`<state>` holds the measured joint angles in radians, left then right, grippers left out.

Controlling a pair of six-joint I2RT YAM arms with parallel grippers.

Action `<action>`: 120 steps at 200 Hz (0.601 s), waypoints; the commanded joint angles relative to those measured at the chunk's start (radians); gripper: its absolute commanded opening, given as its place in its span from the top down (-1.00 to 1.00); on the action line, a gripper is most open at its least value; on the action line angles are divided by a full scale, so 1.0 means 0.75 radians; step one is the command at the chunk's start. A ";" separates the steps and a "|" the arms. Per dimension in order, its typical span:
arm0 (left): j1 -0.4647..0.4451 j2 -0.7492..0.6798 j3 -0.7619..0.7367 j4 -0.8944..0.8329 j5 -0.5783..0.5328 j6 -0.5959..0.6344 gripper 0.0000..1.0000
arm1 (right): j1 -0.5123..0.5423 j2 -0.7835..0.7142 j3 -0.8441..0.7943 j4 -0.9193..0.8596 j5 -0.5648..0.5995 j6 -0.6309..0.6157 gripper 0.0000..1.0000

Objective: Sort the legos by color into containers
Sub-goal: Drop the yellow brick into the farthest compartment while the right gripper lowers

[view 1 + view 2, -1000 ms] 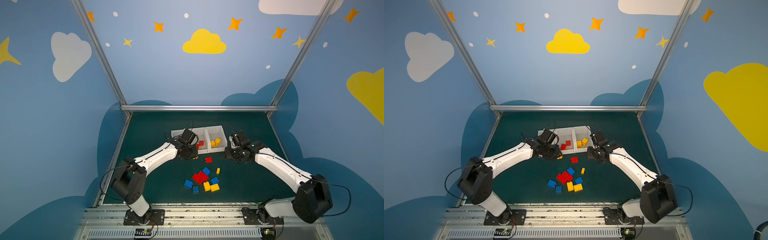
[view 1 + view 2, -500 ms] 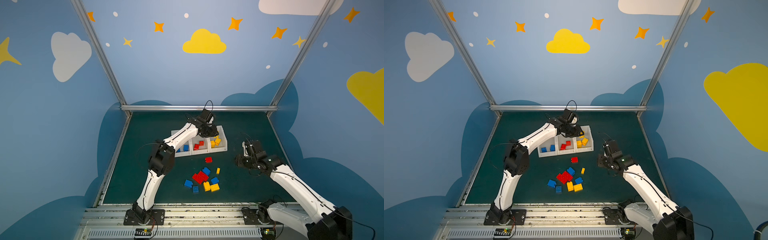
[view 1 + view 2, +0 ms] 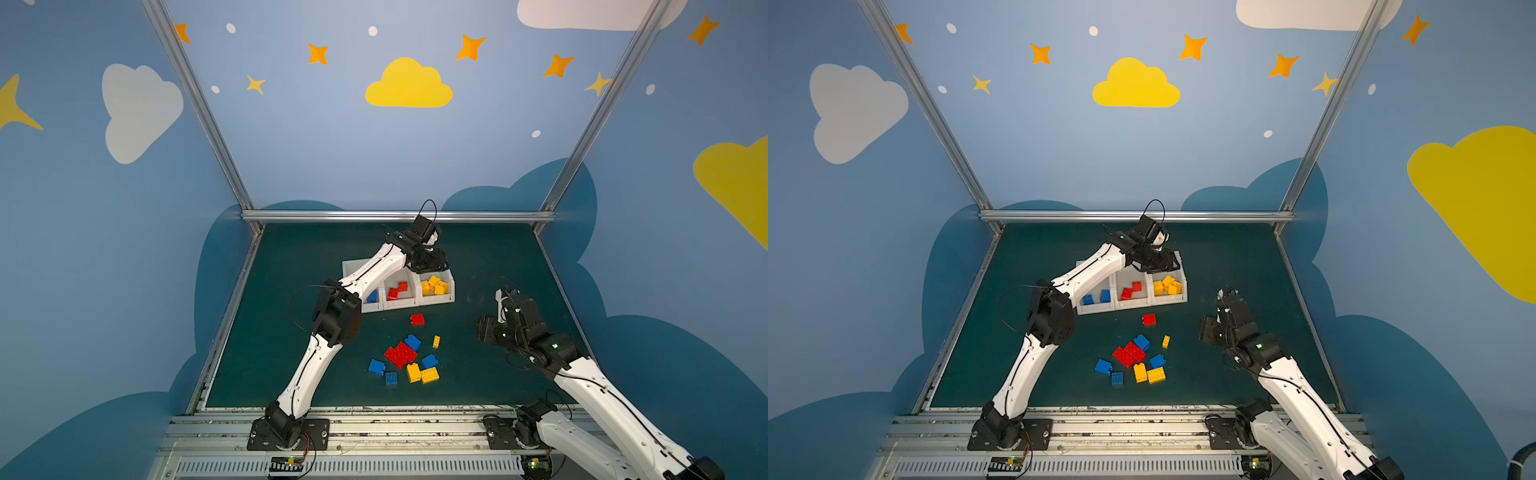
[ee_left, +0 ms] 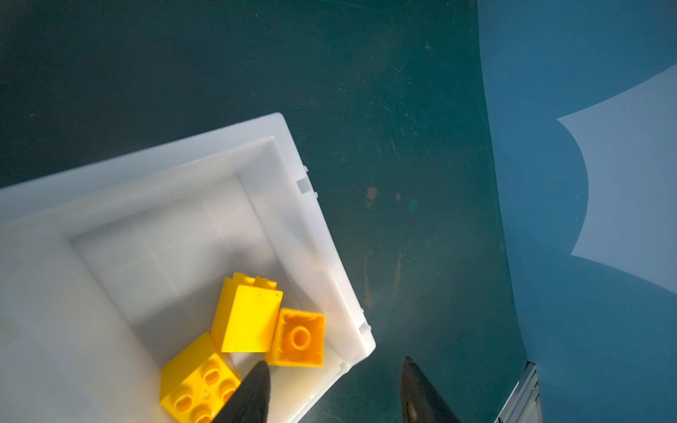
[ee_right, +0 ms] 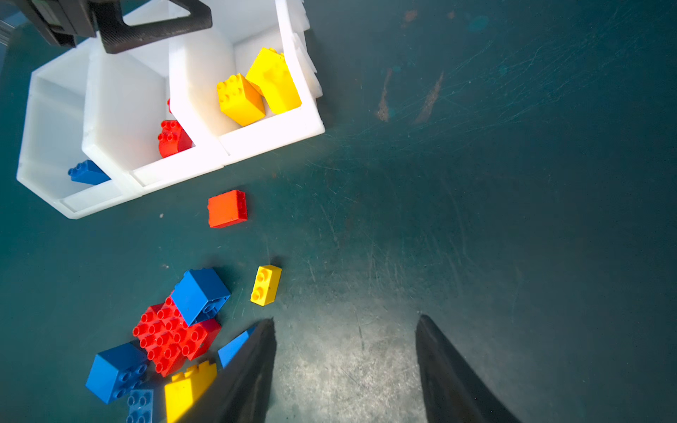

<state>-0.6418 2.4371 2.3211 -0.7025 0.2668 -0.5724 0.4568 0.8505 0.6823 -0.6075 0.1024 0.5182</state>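
Observation:
Three white containers stand side by side at mid-table: the left one holds blue legos [image 3: 1096, 297], the middle one red legos [image 3: 1131, 291], the right one [image 3: 452, 291] yellow legos [image 3: 434, 286]. My left gripper [image 3: 432, 264] hangs open over the right container's [image 4: 322, 234] far corner, nothing between its fingers, with three yellow legos [image 4: 245, 318] below it. Loose on the mat lie a red lego [image 3: 417, 319], a small yellow lego [image 5: 265, 285] and a mixed pile [image 3: 405, 359]. My right gripper [image 5: 346, 318] is open and empty above bare mat, right of the pile.
The green mat [image 3: 498, 257] is bounded by a metal rail at the back [image 3: 395, 216] and blue walls at the sides. The left arm [image 3: 336, 316] arches over the left container. The right arm [image 3: 582, 374] lies along the right front.
My left gripper rose from above the mat in front of the containers, swung over the right container and opened. My right gripper drew back from the containers to the right of the pile and opened a little wider.

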 commanded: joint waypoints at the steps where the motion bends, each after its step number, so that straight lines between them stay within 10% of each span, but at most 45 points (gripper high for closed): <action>1: 0.001 -0.068 -0.056 0.017 0.005 0.009 -0.17 | -0.005 0.027 0.017 0.028 -0.046 -0.019 -0.24; 120: 0.167 -0.669 -0.855 0.343 -0.012 -0.022 -0.28 | 0.287 0.495 0.203 0.092 -0.310 -0.173 -0.35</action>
<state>-0.5686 2.0407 1.8065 -0.5259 0.2584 -0.5808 0.6041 1.1351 0.7677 -0.5568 -0.1005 0.4450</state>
